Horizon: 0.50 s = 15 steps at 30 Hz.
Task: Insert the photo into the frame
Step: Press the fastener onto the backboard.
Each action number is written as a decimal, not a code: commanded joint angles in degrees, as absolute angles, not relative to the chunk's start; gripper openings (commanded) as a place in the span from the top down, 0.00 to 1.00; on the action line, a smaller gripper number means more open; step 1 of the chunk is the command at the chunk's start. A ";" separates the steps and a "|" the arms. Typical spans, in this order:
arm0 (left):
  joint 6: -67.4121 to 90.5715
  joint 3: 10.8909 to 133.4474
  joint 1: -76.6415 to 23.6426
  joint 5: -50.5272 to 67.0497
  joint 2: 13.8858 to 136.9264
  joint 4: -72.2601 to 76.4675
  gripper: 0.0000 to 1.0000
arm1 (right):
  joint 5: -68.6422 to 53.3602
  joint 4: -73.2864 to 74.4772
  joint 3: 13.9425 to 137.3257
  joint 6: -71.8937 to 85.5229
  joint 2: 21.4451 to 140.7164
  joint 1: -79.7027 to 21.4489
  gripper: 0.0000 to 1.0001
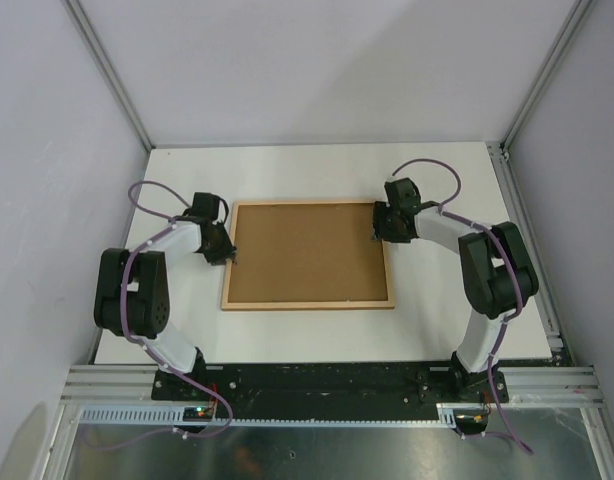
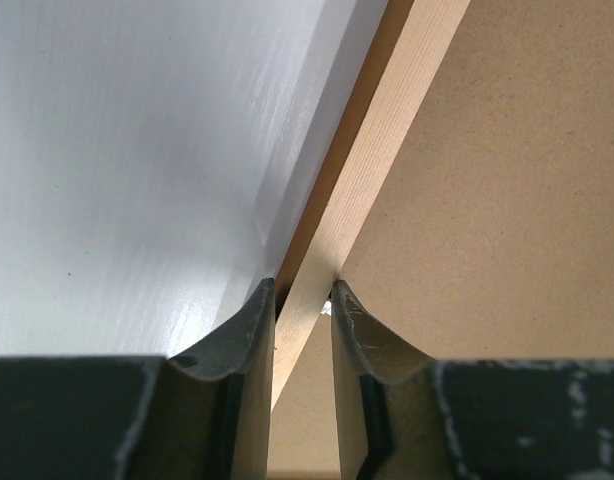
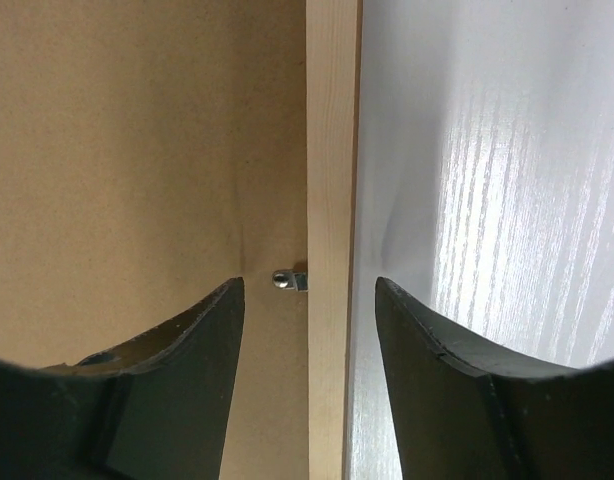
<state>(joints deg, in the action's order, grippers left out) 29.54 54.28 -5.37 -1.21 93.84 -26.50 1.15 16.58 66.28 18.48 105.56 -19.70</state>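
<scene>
The frame (image 1: 307,303) lies flat on the white table with its light wood side up, and a plain brown backing board (image 1: 307,250) fills it. The photo is hidden. My left gripper (image 1: 219,250) sits at the frame's left rail. In the left wrist view it (image 2: 304,290) is shut on that rail (image 2: 357,190), one finger on each side. My right gripper (image 1: 384,228) is over the right rail near the far corner. In the right wrist view it (image 3: 309,285) stands open astride the rail (image 3: 330,150), with a gap on both sides.
A small metal clip (image 3: 287,280) sticks out from the right rail over the backing board (image 3: 137,150). White tabletop (image 1: 317,170) surrounds the frame. Grey enclosure walls stand at the left, back and right, and the arm bases are at the near edge.
</scene>
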 commanded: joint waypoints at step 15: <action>27.09 59.45 -5.66 1.29 87.74 -28.24 0.63 | 2.79 18.04 61.66 21.34 95.36 -19.56 0.45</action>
<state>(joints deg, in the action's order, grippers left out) 28.29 54.89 -5.39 -0.03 91.79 -29.82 1.39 17.47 63.48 20.08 98.67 -19.75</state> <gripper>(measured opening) 0.325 0.583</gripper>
